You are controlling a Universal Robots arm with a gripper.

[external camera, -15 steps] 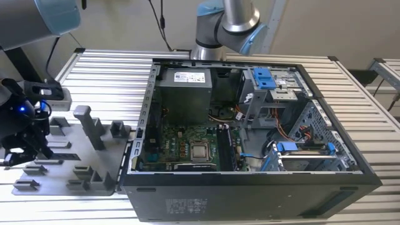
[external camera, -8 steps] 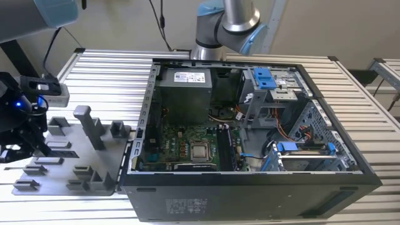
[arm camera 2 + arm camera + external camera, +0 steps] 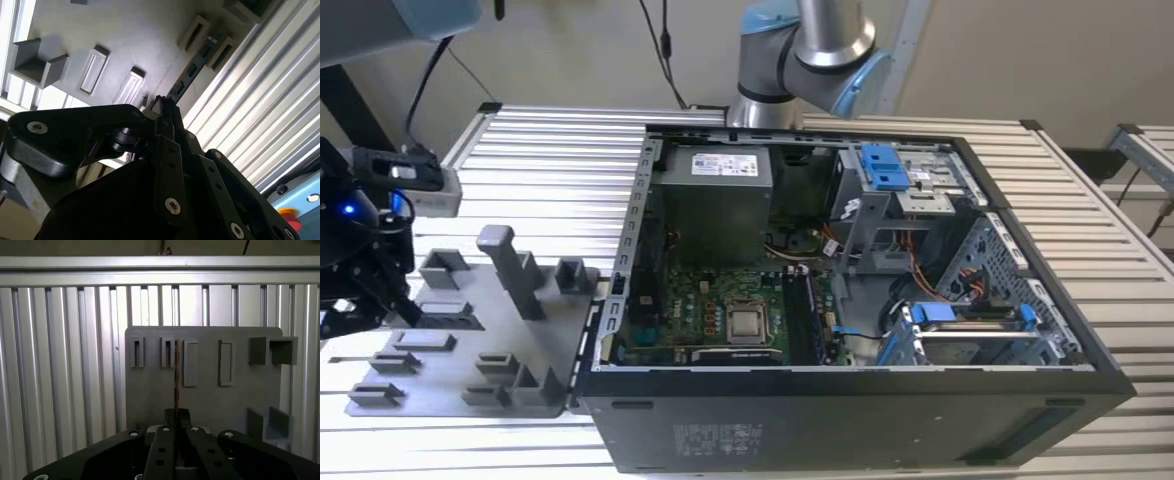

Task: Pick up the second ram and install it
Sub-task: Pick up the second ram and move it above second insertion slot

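Black fingers (image 3: 171, 416) pinch the thin, dark grey-green second ram (image 3: 176, 375) narrowly by its edge, so it could twist and jam in the light-grey slotted plastic holder plate (image 3: 150, 390).

Pale grey fixture plate (image 3: 460, 345) beside black case (image 3: 854, 425). Silver ribbed surface (image 3: 560, 140), striped lengthwise, under case. Green board (image 3: 678, 312) inside case, blue clips (image 3: 885, 165) there too. Black hand (image 3: 176, 415). Second ram (image 3: 176, 370) dark, coppery along edge.

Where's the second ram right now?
In the second wrist view the ram is held on edge above the grey tray, in the gripper; the tray lies at the exterior view's left, beside the case.
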